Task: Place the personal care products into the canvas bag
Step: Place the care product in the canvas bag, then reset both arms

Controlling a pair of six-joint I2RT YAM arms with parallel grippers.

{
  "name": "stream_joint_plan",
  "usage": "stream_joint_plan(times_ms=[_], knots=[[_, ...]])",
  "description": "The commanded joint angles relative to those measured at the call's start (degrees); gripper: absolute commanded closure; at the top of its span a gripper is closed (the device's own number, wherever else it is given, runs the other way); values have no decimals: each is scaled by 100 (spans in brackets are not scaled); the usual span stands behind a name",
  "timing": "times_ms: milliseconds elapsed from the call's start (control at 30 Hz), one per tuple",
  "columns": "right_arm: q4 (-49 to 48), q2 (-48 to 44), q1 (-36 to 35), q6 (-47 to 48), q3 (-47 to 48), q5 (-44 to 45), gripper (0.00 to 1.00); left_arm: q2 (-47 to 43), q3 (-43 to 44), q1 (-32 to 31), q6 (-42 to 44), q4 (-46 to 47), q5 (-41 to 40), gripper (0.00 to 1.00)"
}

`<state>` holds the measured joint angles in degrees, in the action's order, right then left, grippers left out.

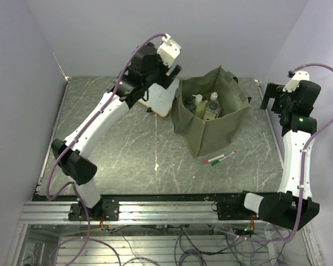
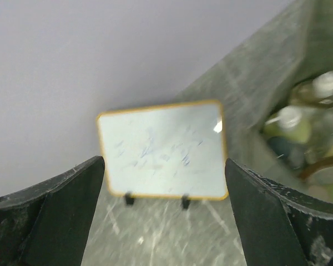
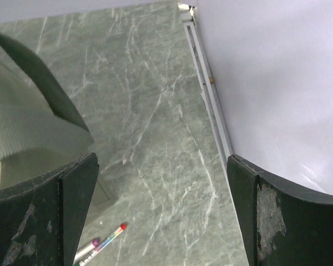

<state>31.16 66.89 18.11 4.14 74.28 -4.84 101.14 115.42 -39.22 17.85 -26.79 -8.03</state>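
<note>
One canvas bag (image 1: 206,137) holds at least four visible bottles (image 1: 198,101); its depths are hidden. Two marker pens (image 1: 219,159) lie nearby. Left tool (image 2: 164,166) and right tool (image 3: 162,162) gape, empty.

Whiteboard (image 2: 161,149) scribbles are too blurred to read.

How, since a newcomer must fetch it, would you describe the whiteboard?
Find the olive canvas bag on the far middle of the green marbled table. Directly left of it sits the whiteboard. It is the only flat white panel there, framed in orange wood, on two small black feet.
</note>
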Motion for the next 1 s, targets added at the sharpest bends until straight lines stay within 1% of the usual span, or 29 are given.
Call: stream_joint_plan(times_ms=[0, 67, 200, 267, 367, 433, 567, 633, 733, 833, 900, 967], knots=[[-327, 225, 52, -259, 429, 127, 0, -804, -682, 616, -185, 387, -1089, 0], [-450, 257, 52, -418, 381, 180, 0, -1129, -1085, 913, -318, 496, -1037, 0], [-785, 117, 53, -561, 98, 256, 0, -1793, -2131, 1457, -791, 892, -1224, 0], [-791, 38, 52, -601, 87, 179, 0, -2066, -2441, 1715, -1053, 829, -1124, 0], [-461, 81, 52, -579, 325, -52, 0, -2368, -2485, 1997, -1096, 388, -804, 0], [-151, 182, 52, -430, 537, -192, 0, -2523, -2507, 2203, -1060, 261, -637, 0], [331, 204, 53, 342, 849, -580, 0, -2736, -2414, 2892, -1430, 124, -93, 0], [379, 132, 52, 531, 888, -794, 0, -2889, -2490, 3192, -1600, 189, 4, 0], [296, -29, 52, 395, 770, -1011, 0, -3195, -2704, 3284, -1365, 329, 36, 0], [710, 72, 51, 413, 1045, -1272, 0, -3480, -2803, 3266, -1113, 106, 423, 0], [1058, 190, 50, 446, 1288, -1188, 0, -3525, -2682, 3246, -1093, -302, 515, 0], [1353, 277, 53, 527, 1405, -1176, 0, -3407, -2332, 3241, -1246, -884, 409, 1]])
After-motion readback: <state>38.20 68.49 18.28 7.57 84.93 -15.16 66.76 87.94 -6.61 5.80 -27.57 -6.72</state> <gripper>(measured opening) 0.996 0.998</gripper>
